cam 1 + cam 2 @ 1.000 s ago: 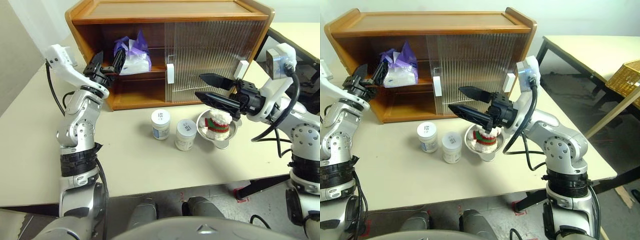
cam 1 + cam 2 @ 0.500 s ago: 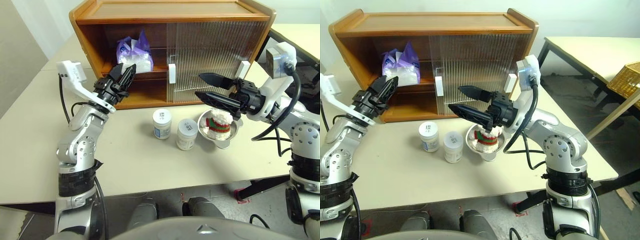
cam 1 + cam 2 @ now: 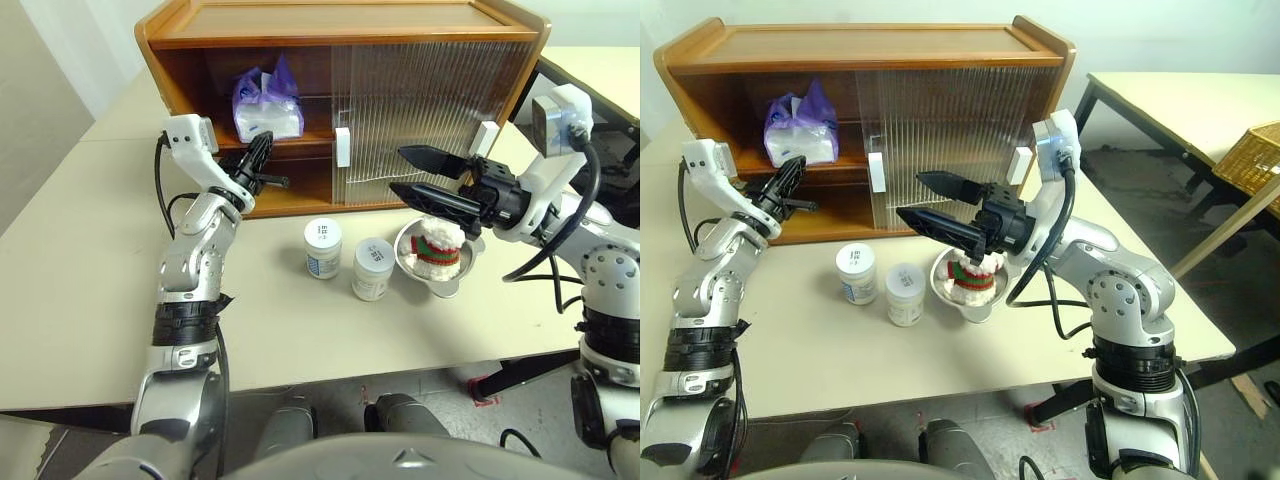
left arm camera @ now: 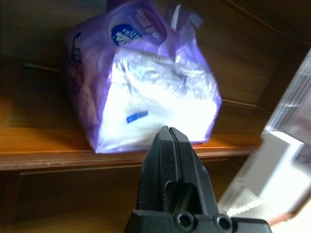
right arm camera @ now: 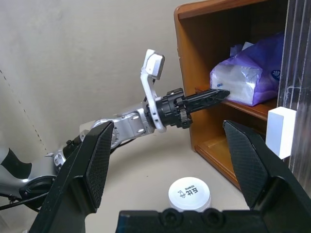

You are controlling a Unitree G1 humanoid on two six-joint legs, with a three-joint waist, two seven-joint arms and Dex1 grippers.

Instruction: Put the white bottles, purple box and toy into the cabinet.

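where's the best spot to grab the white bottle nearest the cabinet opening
Probably around the wide lid or upper body of that white bottle, coming straight down from above. It stands upright on the table with its flat round lid facing up, and the second bottle stands close beside it, so a side approach looks cramped.

The left pincer [image 3: 262,158] closed and dropped below the purple box [image 3: 267,103].

Your robot's arms have silver-grey metal segments with black bands at the joints. A white block sits on each wrist. Loose black cables loop beside both forearms. The left gripper [image 3: 262,160] and right gripper [image 3: 412,174] have tapered black fingers.
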